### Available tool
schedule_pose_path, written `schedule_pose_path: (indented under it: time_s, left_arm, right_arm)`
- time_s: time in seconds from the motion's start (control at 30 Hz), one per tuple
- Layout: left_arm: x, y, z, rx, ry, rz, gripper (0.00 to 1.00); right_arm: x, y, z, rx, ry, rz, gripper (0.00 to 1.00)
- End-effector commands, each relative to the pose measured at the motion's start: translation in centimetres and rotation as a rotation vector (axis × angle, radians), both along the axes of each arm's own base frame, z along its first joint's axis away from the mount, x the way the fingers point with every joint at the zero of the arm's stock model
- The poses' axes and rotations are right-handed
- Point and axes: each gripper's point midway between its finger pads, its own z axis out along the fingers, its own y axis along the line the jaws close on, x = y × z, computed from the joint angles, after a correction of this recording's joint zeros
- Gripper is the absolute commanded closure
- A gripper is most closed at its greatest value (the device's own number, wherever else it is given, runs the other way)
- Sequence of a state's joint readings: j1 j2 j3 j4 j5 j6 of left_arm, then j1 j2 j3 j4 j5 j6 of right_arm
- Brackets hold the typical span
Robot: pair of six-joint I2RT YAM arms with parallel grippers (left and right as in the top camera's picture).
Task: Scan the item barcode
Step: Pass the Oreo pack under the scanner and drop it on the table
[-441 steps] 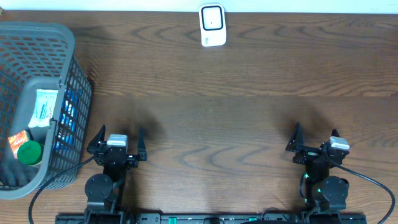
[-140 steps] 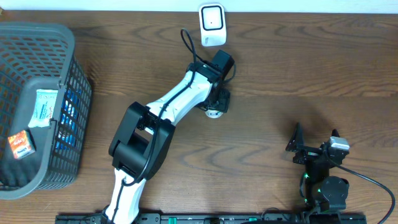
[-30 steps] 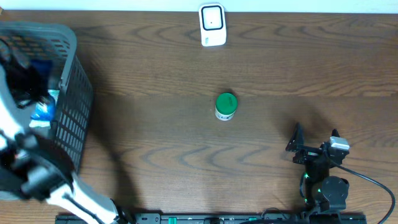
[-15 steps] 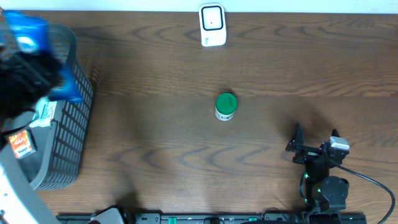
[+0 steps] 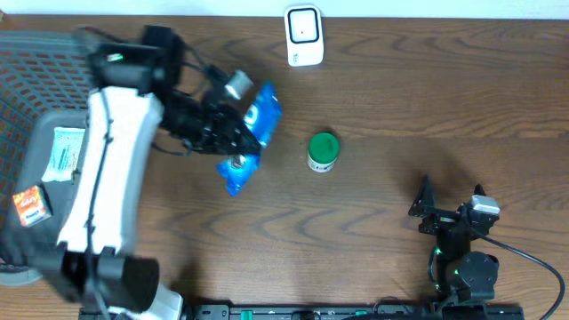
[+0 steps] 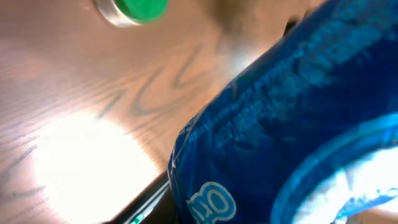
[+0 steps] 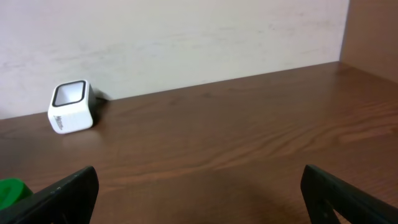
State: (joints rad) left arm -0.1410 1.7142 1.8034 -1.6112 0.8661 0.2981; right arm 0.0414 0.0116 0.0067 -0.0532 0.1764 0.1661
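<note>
From overhead I count one scanner [image 5: 303,36] at the far edge of the table [image 5: 400,98], and one green-lidded jar [image 5: 323,151] standing upright near the middle. My left gripper [image 5: 236,142] is clamped on one blue packet [image 5: 258,120], which it holds above the wood just left of the jar, well short of the scanner. One basket [image 5: 27,80] sits at the left edge. I can make out two things in it, a white sachet [image 5: 64,153] and an orange box [image 5: 31,207]. My right gripper [image 5: 449,200] is parked at the near right, its fingers spread wide with nothing between them.

On the left wrist camera the blue packet [image 6: 298,112] fills most of the picture, too close and blurred to read any print but the letters "Or". The one jar [image 6: 134,7] shows at the top edge.

On the right wrist camera I see one scanner [image 7: 71,107] by the wall and a sliver of the jar's green lid [image 7: 9,193] at the lower left. The right gripper [image 7: 205,205] stands wide apart, with both fingertips [image 7: 68,193] at the bottom corners.
</note>
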Motion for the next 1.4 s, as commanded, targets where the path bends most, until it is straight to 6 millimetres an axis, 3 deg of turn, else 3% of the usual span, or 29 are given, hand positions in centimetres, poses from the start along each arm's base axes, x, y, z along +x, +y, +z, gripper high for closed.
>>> schedule_pose_path:
  time_s: [0.0, 0.1, 0.23, 0.37, 0.5, 0.53, 0.57, 0.6, 0.63, 0.73, 0.77, 0.87, 0.93, 0.97, 1.07, 1.13, 1.2, 1.23, 1.37]
  left_arm:
    - [0.2, -0.2, -5.7, 0.053, 0.012, -0.183, 0.93]
    - [2.9, 0.1, -10.3, 0.134, 0.051, -0.099, 0.93]
    - [6.8, 1.9, -16.6, 0.336, 0.118, 0.141, 0.93]
    - [9.0, 2.1, -20.1, 0.376, 0.174, 0.312, 0.92]
    - [9.7, 1.7, -22.2, 0.390, 0.275, 0.449, 0.92]
    - [9.8, 1.4, -22.5, 0.391, 0.284, 0.459, 0.87]
    - [10.0, 0.8, -22.7, 0.385, 0.282, 0.468, 0.56]
    - [10.3, 0.4, -22.3, 0.372, 0.268, 0.465, 0.44]
    - [10.6, 0.3, -21.8, 0.365, 0.256, 0.464, 0.30]
    - [11.9, 0.2, -18.2, 0.337, 0.183, 0.459, 0.25]
    - [12.6, 0.2, -16.2, 0.324, 0.128, 0.450, 0.20]
    - [13.9, 1.5, -9.5, 0.353, -0.051, 0.477, 0.16]
    - [14.6, 3.6, -3.0, 0.408, -0.237, 0.538, 0.11]
    - [14.6, 4.5, -0.9, 0.429, -0.303, 0.565, 0.02]
    - [14.0, 9.0, 7.9, 0.518, -0.579, 0.699, 0.02]
    - [12.7, 13.0, 12.2, 0.603, -0.704, 0.831, 0.02]
    - [11.1, 16.7, 14.4, 0.675, -0.755, 0.948, 0.02]
    - [9.6, 20.1, 15.3, 0.718, -0.746, 1.045, 0.02]
    - [6.8, 27.1, 13.4, 0.746, -0.533, 1.360, 0.02]
  right_arm:
    - [-0.1, -0.4, 0.0, -0.015, 0.001, -0.020, 0.01]
    - [-0.1, -0.4, 0.0, -0.015, 0.001, -0.019, 0.01]
    - [-0.1, -0.4, 0.0, -0.015, 0.001, -0.020, 0.01]
    - [-0.1, -0.4, 0.0, -0.015, 0.001, -0.019, 0.01]
    - [-0.1, -0.4, 0.0, -0.015, 0.001, -0.020, 0.01]
    - [-0.1, -0.4, 0.0, -0.015, 0.001, -0.020, 0.01]
    - [-0.1, -0.4, 0.0, -0.015, 0.001, -0.020, 0.01]
    - [-0.1, -0.4, 0.0, -0.015, 0.001, -0.019, 0.01]
    - [-0.1, -0.4, 0.0, -0.015, 0.001, -0.019, 0.01]
    - [-0.1, -0.4, 0.0, -0.015, 0.001, -0.020, 0.01]
    - [-0.1, -0.4, 0.0, -0.015, 0.001, -0.020, 0.01]
    - [-0.1, -0.4, 0.0, -0.015, 0.001, -0.020, 0.01]
    - [-0.1, -0.4, 0.0, -0.015, 0.001, -0.019, 0.01]
    - [-0.1, -0.4, 0.0, -0.015, 0.001, -0.020, 0.01]
    - [-0.1, -0.4, 0.0, -0.015, 0.001, -0.019, 0.01]
    - [-0.1, -0.4, 0.0, -0.015, 0.001, -0.019, 0.01]
    - [-0.1, -0.4, 0.0, -0.015, 0.001, -0.020, 0.01]
    - [-0.1, -0.4, 0.0, -0.015, 0.001, -0.020, 0.01]
    - [-0.1, -0.4, 0.0, -0.015, 0.001, -0.020, 0.01]
